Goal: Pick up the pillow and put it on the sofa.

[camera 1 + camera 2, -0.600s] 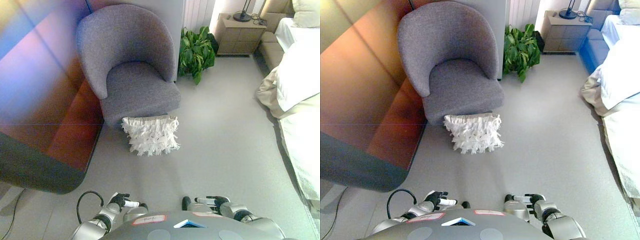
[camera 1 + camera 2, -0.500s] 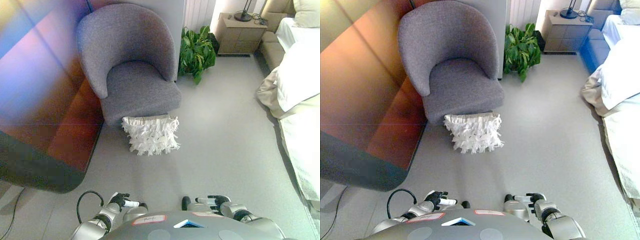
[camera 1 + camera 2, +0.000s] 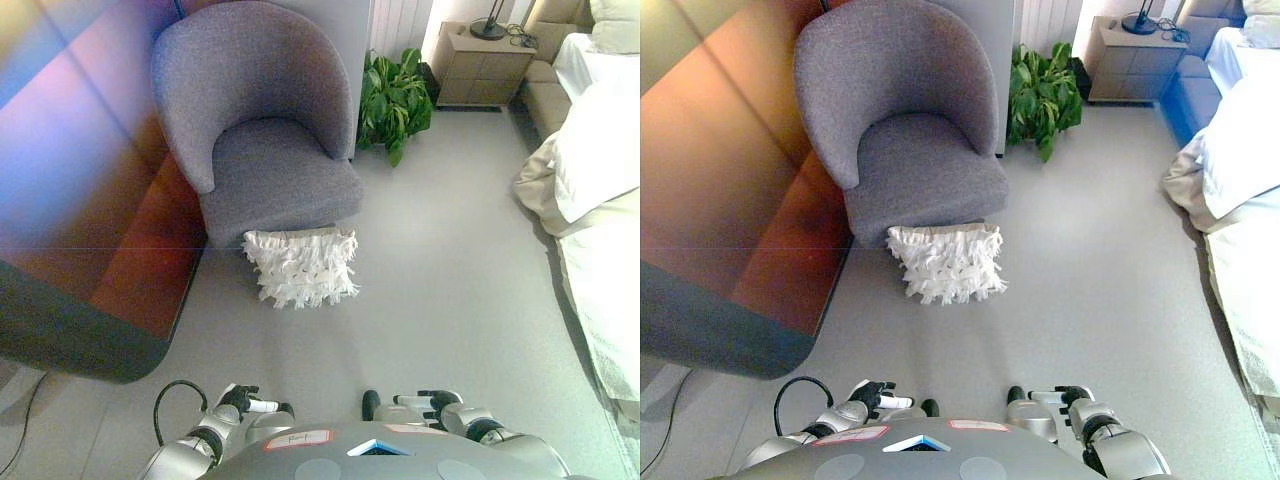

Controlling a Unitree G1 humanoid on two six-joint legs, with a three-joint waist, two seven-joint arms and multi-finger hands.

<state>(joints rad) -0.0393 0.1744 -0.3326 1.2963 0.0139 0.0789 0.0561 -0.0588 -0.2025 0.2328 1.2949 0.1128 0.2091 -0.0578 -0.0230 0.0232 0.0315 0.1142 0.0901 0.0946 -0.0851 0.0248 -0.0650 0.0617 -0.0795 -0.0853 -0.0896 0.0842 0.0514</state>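
Note:
A white ruffled pillow (image 3: 300, 267) stands on the grey floor and leans against the front of the grey armchair (image 3: 265, 150). It also shows in the right eye view (image 3: 947, 263). The armchair's seat holds nothing. My left hand (image 3: 240, 402) is low at the bottom left, near my body, with relaxed fingers and nothing in it. My right hand (image 3: 430, 402) is low at the bottom right, also relaxed and empty. Both hands are well short of the pillow.
A reddish-brown wooden surface with a dark edge (image 3: 90, 250) fills the left side. A green potted plant (image 3: 395, 95) stands right of the armchair. A nightstand (image 3: 482, 68) is at the back right. A bed with white bedding (image 3: 600, 200) runs along the right.
The whole picture has shifted very slightly, so the camera moved. The pillow, the armchair and both hands stay where they were.

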